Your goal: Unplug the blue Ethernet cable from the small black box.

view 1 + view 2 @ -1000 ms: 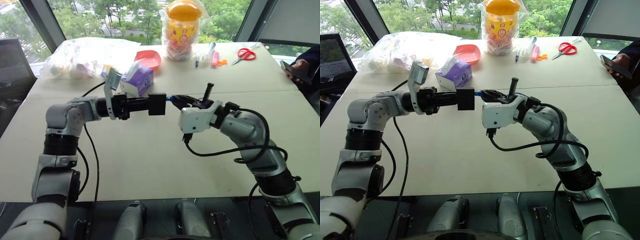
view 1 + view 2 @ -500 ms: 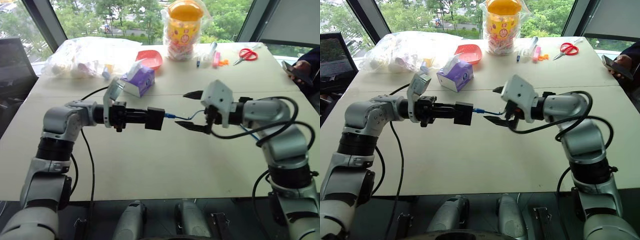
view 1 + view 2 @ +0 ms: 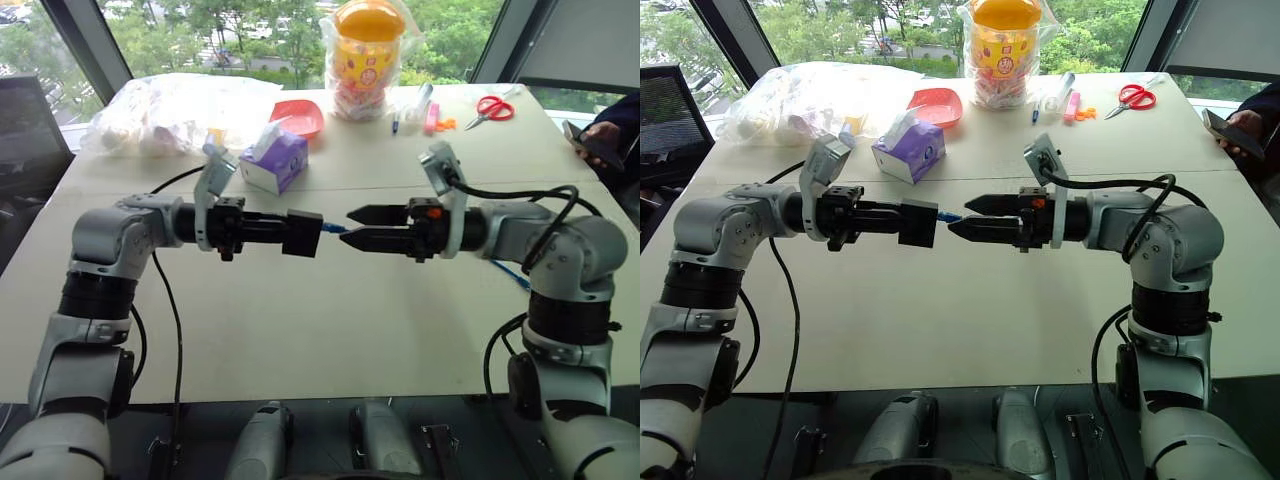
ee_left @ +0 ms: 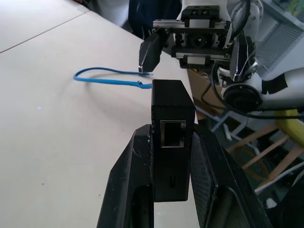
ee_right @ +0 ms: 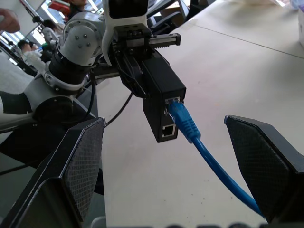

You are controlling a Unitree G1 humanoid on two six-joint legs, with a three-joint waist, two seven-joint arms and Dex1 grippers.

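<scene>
Blue cable (image 5: pixel 199 142) — black box (image 5: pixel 161 90)

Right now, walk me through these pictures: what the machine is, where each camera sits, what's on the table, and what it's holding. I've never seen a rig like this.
It is a humanoid robot with two arms. Two pictures come from cameras in its head, looking down; two from cameras on its wrists. The left gripper is shut on the small black box. The blue Ethernet cable is plugged into the box, and the right gripper faces the plug with its fingers open. On the table lie a purple tissue box, a red dish, red scissors, plastic bags and a yellow-lidded jar.
</scene>
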